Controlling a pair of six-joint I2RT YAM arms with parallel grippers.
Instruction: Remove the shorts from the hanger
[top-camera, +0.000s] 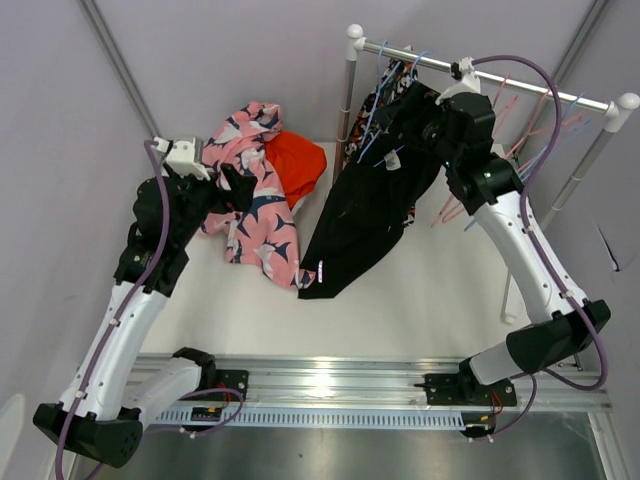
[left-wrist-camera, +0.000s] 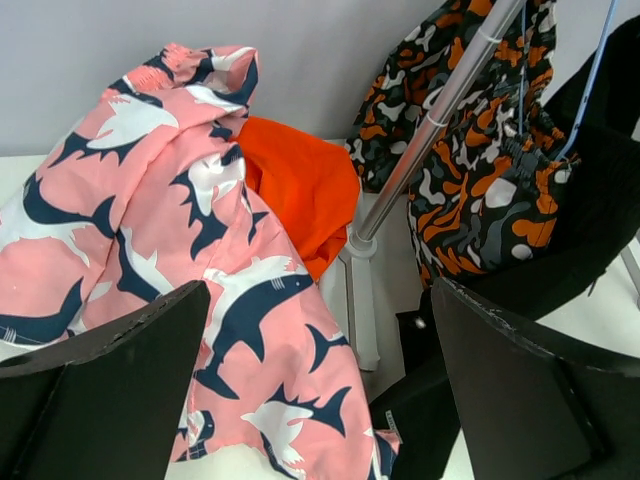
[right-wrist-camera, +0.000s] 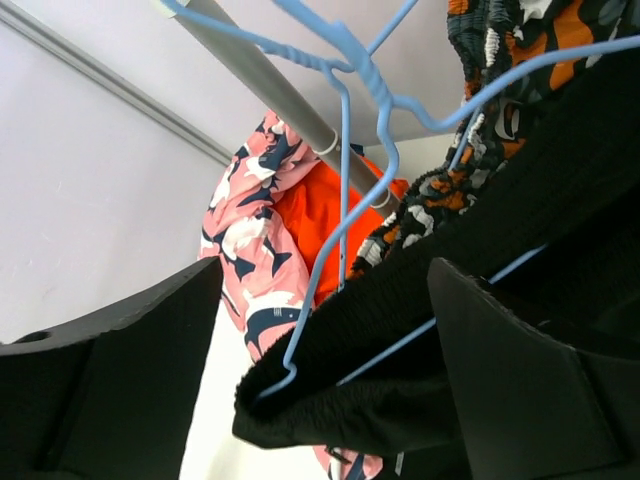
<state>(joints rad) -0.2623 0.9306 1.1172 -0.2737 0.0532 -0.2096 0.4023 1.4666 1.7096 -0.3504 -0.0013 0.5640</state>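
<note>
Spread wide and empty, the right gripper (right-wrist-camera: 325, 280) is hovering at the black shorts (right-wrist-camera: 400, 385) on their blue hanger (right-wrist-camera: 345, 150), likely poised to tug them off; the left gripper (left-wrist-camera: 320, 300) is hanging open, empty too.

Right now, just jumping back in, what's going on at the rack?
The right pincer is up at the rail, open at the waistband of the black shorts, which hang on a blue hanger. The orange, black and white patterned shorts hang behind them. The pink shorts and the orange-red shorts lie on the table, with the left pincer open and empty beside them.
</note>
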